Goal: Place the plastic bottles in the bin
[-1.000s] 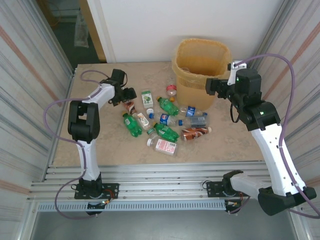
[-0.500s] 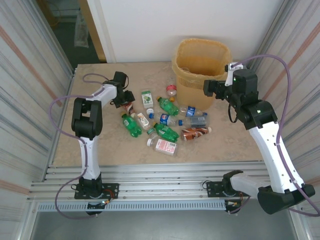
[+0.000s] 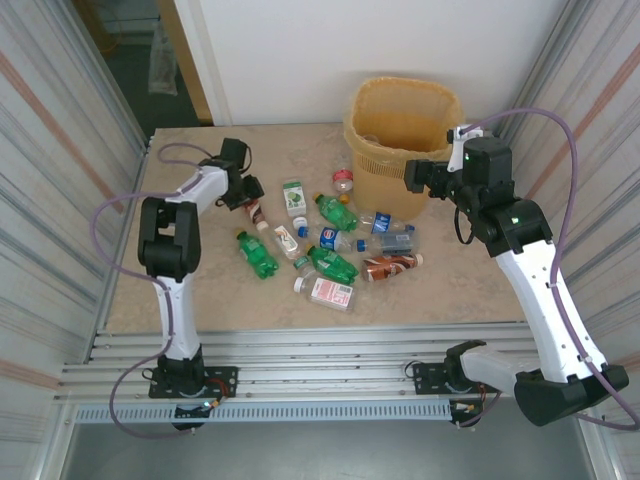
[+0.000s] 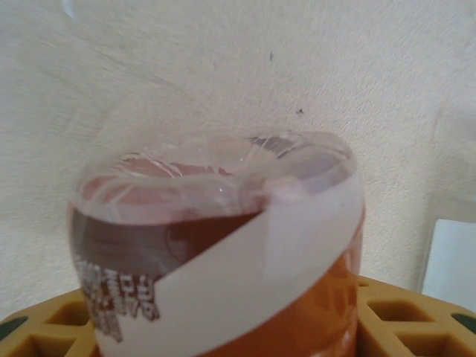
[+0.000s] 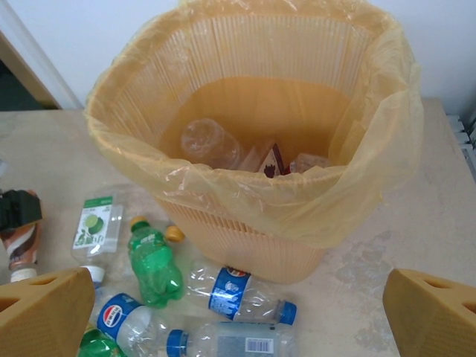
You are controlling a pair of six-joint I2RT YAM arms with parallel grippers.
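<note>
Mid-table, small plastic bottles [image 3: 331,263], green, clear blue-labelled and brown-labelled, lie scattered on the beige tabletop [image 3: 200,290]. Just beyond their left edge, my left gripper [image 3: 249,196] is clamped tight on a clear brown-labelled plastic bottle [image 4: 223,253]. Farther back, my right gripper [image 5: 238,309] hangs spread wide beside the tall yellow lattice bin [image 3: 380,175], a few bottles inside.

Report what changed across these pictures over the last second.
The left gripper closed on the brown-labelled bottle and now grips it. The green bottle beside it slid slightly left. The right gripper drifted a little left by the bin, its jaws staying open. The other bottles and the bin stayed where they were.
</note>
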